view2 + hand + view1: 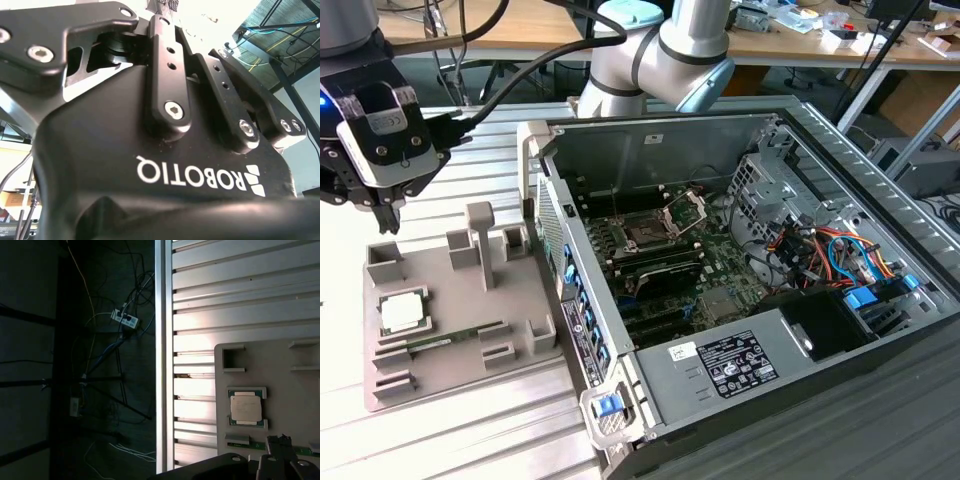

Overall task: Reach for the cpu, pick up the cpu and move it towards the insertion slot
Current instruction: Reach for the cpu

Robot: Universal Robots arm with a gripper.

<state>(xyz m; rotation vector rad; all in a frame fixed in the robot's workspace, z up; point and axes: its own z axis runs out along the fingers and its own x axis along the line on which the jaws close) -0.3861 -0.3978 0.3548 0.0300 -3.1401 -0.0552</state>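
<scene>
The cpu (400,312) is a small square chip with a pale metal top. It lies flat in a framed pocket at the exterior view's left end of a grey fixture plate (525,300). My gripper (365,208) hangs shut and empty above and behind that end of the plate, well clear of the chip. In the first wrist view the cpu (245,407) sits in its pocket on the plate. The insertion slot (646,236) is a dark square socket with its silver frame raised, on the green board inside the open computer case. The gripper's black housing (165,165) fills the second wrist view.
The open computer case (720,130) has tall metal walls around the board, with cables and a drive bay at the exterior view's right. A green memory stick (450,340) and upright grey posts (480,240) stand on the fixture plate. The ribbed table's edge (160,355) drops off beside the plate.
</scene>
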